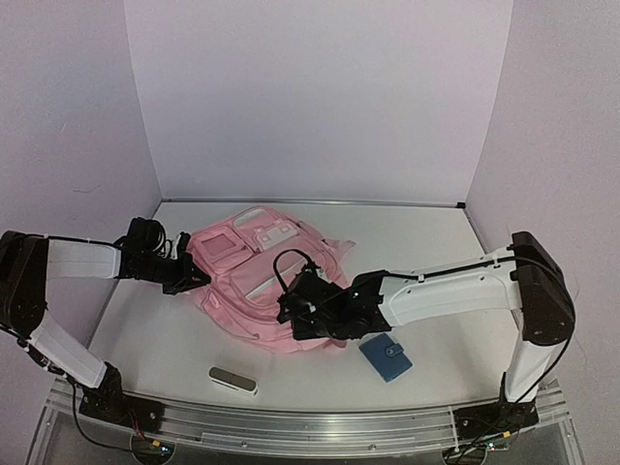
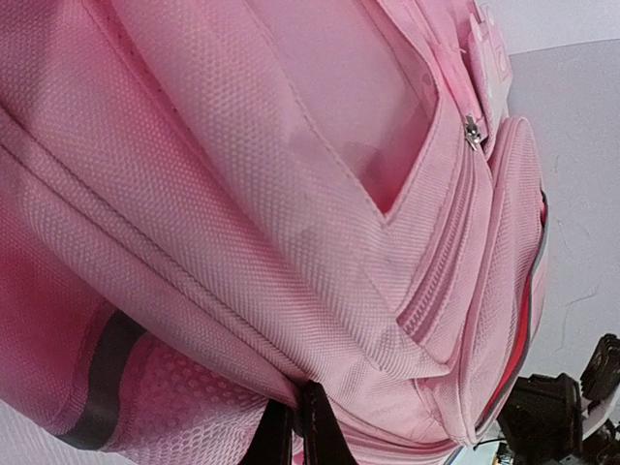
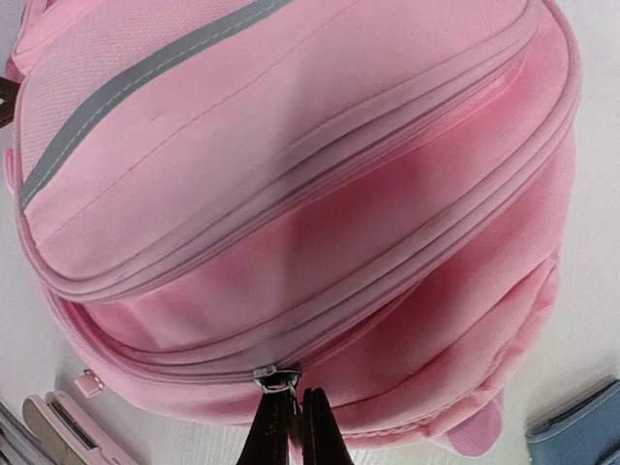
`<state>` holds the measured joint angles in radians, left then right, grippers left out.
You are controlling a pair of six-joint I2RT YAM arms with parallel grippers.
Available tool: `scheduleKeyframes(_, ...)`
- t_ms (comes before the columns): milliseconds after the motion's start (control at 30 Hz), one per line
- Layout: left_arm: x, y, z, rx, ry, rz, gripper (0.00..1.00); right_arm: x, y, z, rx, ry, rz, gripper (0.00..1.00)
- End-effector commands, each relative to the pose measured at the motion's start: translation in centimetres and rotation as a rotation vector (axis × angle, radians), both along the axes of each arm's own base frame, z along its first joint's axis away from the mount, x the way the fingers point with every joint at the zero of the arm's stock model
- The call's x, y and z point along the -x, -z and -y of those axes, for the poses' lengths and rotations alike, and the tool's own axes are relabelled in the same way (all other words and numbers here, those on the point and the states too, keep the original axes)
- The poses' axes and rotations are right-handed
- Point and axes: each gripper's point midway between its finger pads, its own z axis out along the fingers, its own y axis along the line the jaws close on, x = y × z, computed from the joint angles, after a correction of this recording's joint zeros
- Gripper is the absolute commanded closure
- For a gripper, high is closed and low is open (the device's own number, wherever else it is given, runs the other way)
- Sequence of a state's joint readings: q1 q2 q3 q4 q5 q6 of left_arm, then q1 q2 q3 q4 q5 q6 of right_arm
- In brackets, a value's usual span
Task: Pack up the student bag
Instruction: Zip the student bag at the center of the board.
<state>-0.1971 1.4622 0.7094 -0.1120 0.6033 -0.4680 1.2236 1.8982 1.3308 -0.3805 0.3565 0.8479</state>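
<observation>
The student bag (image 1: 254,276) is a large pink backpack lying flat in the middle of the table, front pockets up. My left gripper (image 1: 199,281) is at its left edge, and in the left wrist view the gripper (image 2: 295,431) is shut on a fold of the bag's pink fabric (image 2: 291,223). At the bag's near edge, my right gripper (image 1: 291,310) presses against the main zip. The right wrist view shows that gripper (image 3: 295,421) shut on the metal zip pull (image 3: 278,378) of the bag (image 3: 291,174). The zip looks closed.
A blue wallet (image 1: 386,357) lies right of the bag near the front edge, also in the right wrist view (image 3: 581,426). A flat grey case (image 1: 232,380) sits at the front left. A small pink zip pull of the bag lies beside it. White walls enclose the table.
</observation>
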Motion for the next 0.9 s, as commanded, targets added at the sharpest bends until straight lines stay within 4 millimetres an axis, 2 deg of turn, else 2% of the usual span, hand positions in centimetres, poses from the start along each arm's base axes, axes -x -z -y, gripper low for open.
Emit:
scheduleKeyframes(0, -6.0, -4.5, -2.9, -0.142, -0.058, 0.305, 1.0, -2.9, -1.6, 4.9, 0.127, 0.017, 0.038, 1.0)
scheduleKeyframes(100, -6.8, -4.2, -3.8, -0.204, -0.088, 0.323, 1.0, -4.5, -1.8, 6.0, 0.089, -0.01, 0.034, 1.0)
scheduleKeyframes(200, -7.1, -4.5, -3.7, -0.217, -0.067, 0.349, 1.0, -5.8, -2.1, 6.5, 0.029, -0.057, 0.035, 1.0)
scheduleKeyframes(267, -7.1, -5.7, -3.1, -0.196, -0.028, 0.387, 1.0, -6.5, -2.3, 6.7, -0.005, -0.083, 0.032, 1.0)
scheduleKeyframes(333, -6.7, -7.6, -2.3, -0.162, 0.016, 0.441, 0.99, -6.5, -3.2, 6.1, -0.056, -0.136, 0.044, 1.0)
scheduleKeyframes(400, -6.1, -9.9, -1.3, -0.135, 0.054, 0.499, 0.93, -5.8, -4.5, 4.9, -0.125, -0.209, 0.051, 1.0)
scheduleKeyframes(433, -5.7, -10.9, -0.8, -0.135, 0.072, 0.523, 0.86, -5.5, -5.1, 4.4, -0.157, -0.235, 0.057, 1.0)
scheduleKeyframes(467, -5.2, -11.5, -0.2, -0.147, 0.087, 0.539, 0.73, -5.1, -5.7, 4.1, -0.189, -0.258, 0.062, 1.0)
scheduleKeyframes(533, -4.5, -12.5, 1.2, -0.201, 0.122, 0.572, 0.54, -4.7, -6.8, 3.7, -0.24, -0.283, 0.078, 1.0)
scheduleKeyframes(567, -3.8, -12.7, 2.6, -0.229, 0.147, 0.585, 0.47, -4.4, -7.0, 3.8, -0.253, -0.288, 0.08, 1.0)
scheduleKeyframes(667, -2.3, -13.8, 5.3, -0.245, 0.18, 0.627, 0.31, -4.2, -7.4, 4.1, -0.279, -0.288, 0.092, 1.0)
scheduleKeyframes(767, -0.3, -14.8, 8.9, -0.187, 0.26, 0.674, 0.24, -3.8, -7.4, 4.2, -0.293, -0.286, 0.087, 1.0)
scheduleKeyframes(867, 1.6, -14.1, 13.2, -0.18, 0.384, 0.678, 0.24, -3.7, -7.8, 4.1, -0.324, -0.285, 0.094, 1.0)
